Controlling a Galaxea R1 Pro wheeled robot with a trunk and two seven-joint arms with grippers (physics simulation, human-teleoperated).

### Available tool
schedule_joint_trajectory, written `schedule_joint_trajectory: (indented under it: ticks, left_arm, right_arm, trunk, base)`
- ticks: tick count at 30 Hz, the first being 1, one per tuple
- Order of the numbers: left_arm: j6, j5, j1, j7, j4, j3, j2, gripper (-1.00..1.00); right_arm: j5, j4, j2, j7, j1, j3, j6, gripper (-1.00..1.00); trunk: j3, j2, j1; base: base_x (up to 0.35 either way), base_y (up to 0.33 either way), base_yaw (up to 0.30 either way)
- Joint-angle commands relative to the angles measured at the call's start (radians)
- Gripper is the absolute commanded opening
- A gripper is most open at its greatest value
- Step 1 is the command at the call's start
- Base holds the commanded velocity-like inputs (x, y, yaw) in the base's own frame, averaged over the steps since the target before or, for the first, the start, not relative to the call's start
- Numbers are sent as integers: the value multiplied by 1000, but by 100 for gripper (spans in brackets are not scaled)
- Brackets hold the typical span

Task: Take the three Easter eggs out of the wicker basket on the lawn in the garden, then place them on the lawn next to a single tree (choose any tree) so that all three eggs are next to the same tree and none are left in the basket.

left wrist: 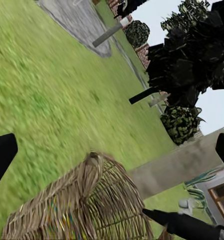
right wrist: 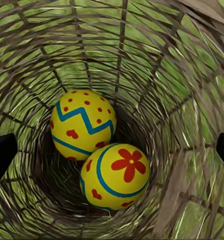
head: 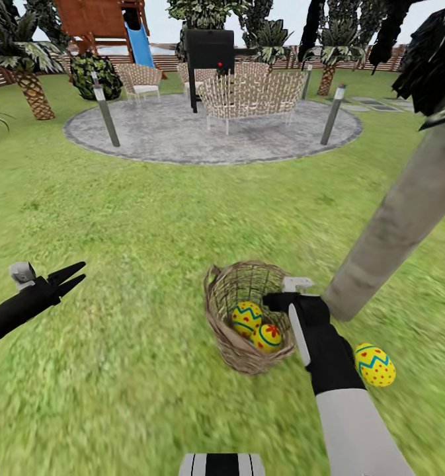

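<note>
Right hand (head: 280,299) reaches forward, fingers spread; left hand (head: 70,276) hovers wide open.

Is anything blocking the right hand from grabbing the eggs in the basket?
Nothing visible. The right end effector hangs above the wicker basket, and its wrist camera looks straight down at two Easter eggs.

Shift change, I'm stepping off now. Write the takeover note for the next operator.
Left gripper: jaws open, empty, out over the lawn left of the wicker basket.
Right gripper: at the basket's rim, jaws open, pointing down at the eggs inside, nothing held.
Done: one Easter egg lies on the grass near the tree trunk.
Left: two eggs in the basket, the zigzag one and the flower one, touching. Lift each out and set it beside the same trunk.
</note>
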Motion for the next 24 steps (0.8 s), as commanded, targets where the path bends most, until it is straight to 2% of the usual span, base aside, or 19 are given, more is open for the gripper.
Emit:
schedule_joint_trajectory:
  ticks: [1,6,9,13,17,21,24]
  left_arm:
    - [4,-1,-1,-5,0,1,0,100]
    - [4,-1,-1,-5,0,1,-1,100]
    - [4,-1,-1,-5,0,1,-6,100]
    - [4,-3,-1,-4,0,1,-27,100]
    - [3,-3,-1,-4,-1,1,-32,100]
    - [3,-2,-1,-4,-1,1,-32,100]
    - [3,-2,-1,-4,-1,1,-33,100]
  right_arm:
    - [8,5,0,4,-2,4,36,100]
    - [4,51,3,7,-12,35,123,100]
    - [3,78,5,9,-19,45,133,100]
    - [1,162,7,11,-73,49,136,100]
    - [-17,367,7,25,-195,48,130,100]
    - [-73,465,6,25,-274,48,127,100]
    - [-84,583,5,23,-344,47,125,100]
  trunk:
    - [-1,0,0]
    - [-1,0,0]
    - [-1,0,0]
    - [-1,0,0]
    - [-1,0,0]
    - [-1,0,0]
    - [-1,0,0]
  base:
    - [339,0,0]
    - [197,0,0]
    - [23,0,0]
    - [4,0,0]
    - [0,0,0]
    - [0,0,0]
    - [0,0,0]
